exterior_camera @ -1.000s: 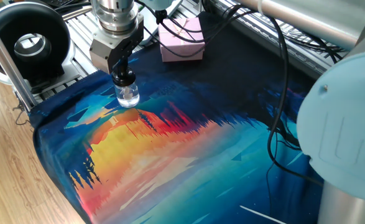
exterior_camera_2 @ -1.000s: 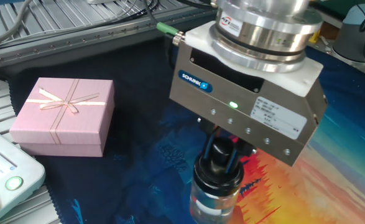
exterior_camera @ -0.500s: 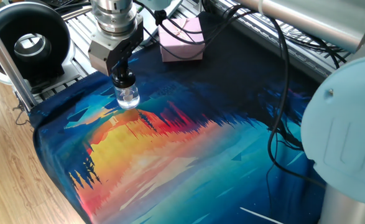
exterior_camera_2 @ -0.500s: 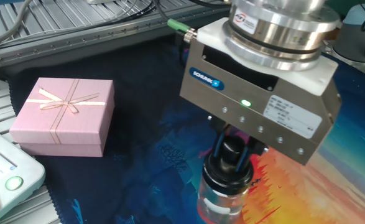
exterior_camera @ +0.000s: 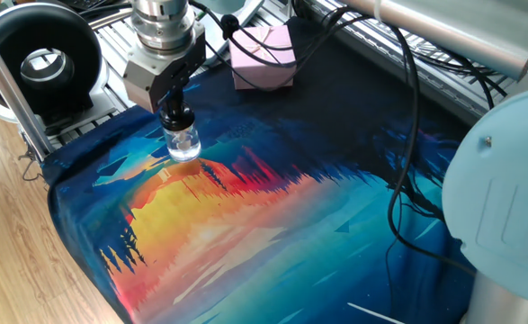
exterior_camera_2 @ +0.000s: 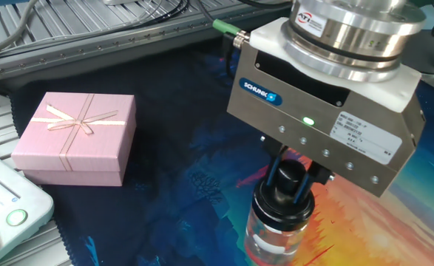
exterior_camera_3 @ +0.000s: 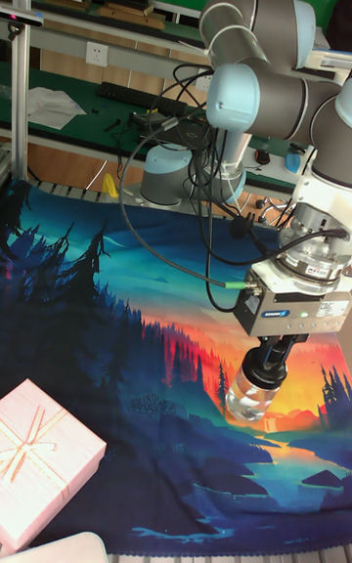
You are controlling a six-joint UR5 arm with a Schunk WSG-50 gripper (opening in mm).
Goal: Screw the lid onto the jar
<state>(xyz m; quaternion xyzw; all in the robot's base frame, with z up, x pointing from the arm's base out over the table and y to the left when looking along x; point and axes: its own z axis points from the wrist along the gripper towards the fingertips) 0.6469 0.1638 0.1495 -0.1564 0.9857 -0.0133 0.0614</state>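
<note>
The small clear glass jar [exterior_camera: 182, 144] [exterior_camera_2: 277, 238] [exterior_camera_3: 252, 399] hangs over the printed cloth near its left end. On its neck sits the black lid [exterior_camera: 175, 115] [exterior_camera_2: 287, 182] [exterior_camera_3: 270, 357]. My gripper [exterior_camera: 174, 114] [exterior_camera_2: 289, 180] [exterior_camera_3: 271, 354] reaches straight down over the jar, its two dark fingers shut on the lid's sides. The fingers partly hide the lid's top in the tall fixed view.
A pink gift box [exterior_camera: 264, 56] [exterior_camera_2: 76, 137] [exterior_camera_3: 41, 459] with a ribbon lies on the dark cloth behind the jar. A black round device [exterior_camera: 39, 65] stands off the cloth's left end. Cables [exterior_camera: 398, 99] hang from the arm over the cloth. A white button box [exterior_camera_2: 2, 205] sits nearby.
The gripper has moved slightly up and sideways while holding the lid. The jar has moved with it.
</note>
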